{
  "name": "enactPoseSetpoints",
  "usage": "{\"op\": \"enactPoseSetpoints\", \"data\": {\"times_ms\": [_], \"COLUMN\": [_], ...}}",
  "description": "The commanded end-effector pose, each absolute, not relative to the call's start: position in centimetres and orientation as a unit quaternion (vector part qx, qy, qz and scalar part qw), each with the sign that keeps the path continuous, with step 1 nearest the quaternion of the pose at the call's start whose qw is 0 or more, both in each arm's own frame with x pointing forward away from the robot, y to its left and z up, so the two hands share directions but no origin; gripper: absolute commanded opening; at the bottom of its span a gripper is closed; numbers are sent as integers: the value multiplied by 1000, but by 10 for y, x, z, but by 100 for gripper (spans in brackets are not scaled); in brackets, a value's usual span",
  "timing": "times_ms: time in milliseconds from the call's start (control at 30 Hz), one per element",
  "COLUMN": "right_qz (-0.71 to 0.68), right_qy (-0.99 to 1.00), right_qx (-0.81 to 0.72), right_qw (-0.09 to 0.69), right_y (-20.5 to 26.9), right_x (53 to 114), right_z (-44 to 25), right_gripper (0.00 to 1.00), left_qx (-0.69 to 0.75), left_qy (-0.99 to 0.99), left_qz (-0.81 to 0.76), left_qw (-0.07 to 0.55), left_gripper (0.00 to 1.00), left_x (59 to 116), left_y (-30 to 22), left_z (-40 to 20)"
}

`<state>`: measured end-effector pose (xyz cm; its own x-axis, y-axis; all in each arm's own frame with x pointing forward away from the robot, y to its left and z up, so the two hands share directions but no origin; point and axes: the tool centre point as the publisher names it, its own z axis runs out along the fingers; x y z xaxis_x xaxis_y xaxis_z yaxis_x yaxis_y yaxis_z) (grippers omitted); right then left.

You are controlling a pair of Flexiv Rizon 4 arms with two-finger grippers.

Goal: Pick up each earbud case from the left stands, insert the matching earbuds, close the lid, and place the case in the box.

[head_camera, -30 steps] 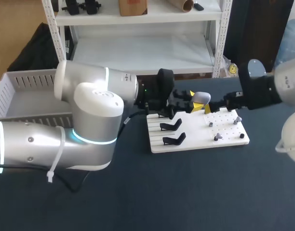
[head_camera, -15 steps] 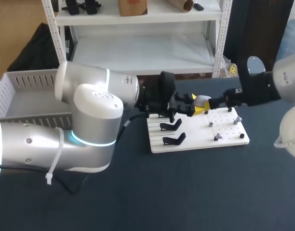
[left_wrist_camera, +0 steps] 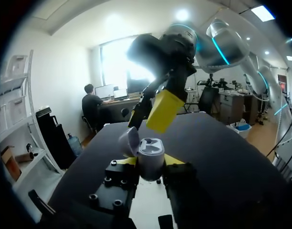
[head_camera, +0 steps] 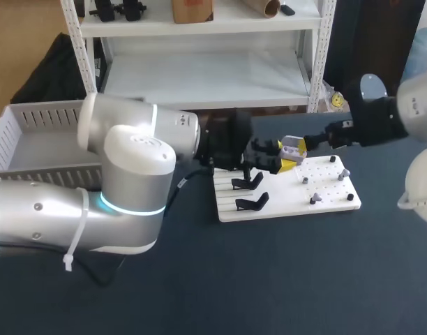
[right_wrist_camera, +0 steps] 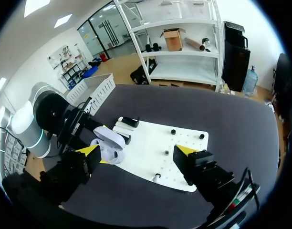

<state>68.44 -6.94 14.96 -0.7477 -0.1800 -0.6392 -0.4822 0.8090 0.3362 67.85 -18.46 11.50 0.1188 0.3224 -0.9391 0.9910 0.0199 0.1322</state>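
Pincer point(left_wrist_camera: 151, 161) on the left arm is pinching the open earbud case point(left_wrist_camera: 151, 150) above the white board point(head_camera: 283, 204), with the lid tipped back. The right pincer point(right_wrist_camera: 136, 151), spread wide, is hanging just beside it. Lid-opening looks finished; next, the right arm needs to fetch 1 of the earbuds point(head_camera: 315, 199) from the board's pegs. Against 1 second ago, the right pincer is sitting slightly higher.

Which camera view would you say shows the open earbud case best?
The left wrist view: the earbud case sits close up between the left tool's yellow tips, lid open, sockets visible. The head view shows it small and partly hidden; the right wrist view shows it farther off.
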Motion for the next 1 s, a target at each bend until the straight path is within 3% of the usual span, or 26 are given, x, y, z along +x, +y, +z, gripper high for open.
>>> {"op": "enactPoseSetpoints", "data": {"times_ms": [33, 433, 1000], "right_qz": [229, 155, 41], "right_qy": [904, 919, 950], "right_qx": [-178, -170, -156], "right_qw": [315, 321, 266], "right_y": [-76, -120, -154], "right_x": [676, 668, 670], "right_z": [154, 140, 110], "right_gripper": [100, 100, 100], "left_qx": [579, 509, 499], "left_qy": [543, 520, 540], "left_qz": [-385, -442, -434], "left_qw": [470, 525, 521], "left_gripper": [0, 0, 0], "left_x": [673, 668, 681], "left_y": [-176, -150, -145], "left_z": [111, 110, 142]}}
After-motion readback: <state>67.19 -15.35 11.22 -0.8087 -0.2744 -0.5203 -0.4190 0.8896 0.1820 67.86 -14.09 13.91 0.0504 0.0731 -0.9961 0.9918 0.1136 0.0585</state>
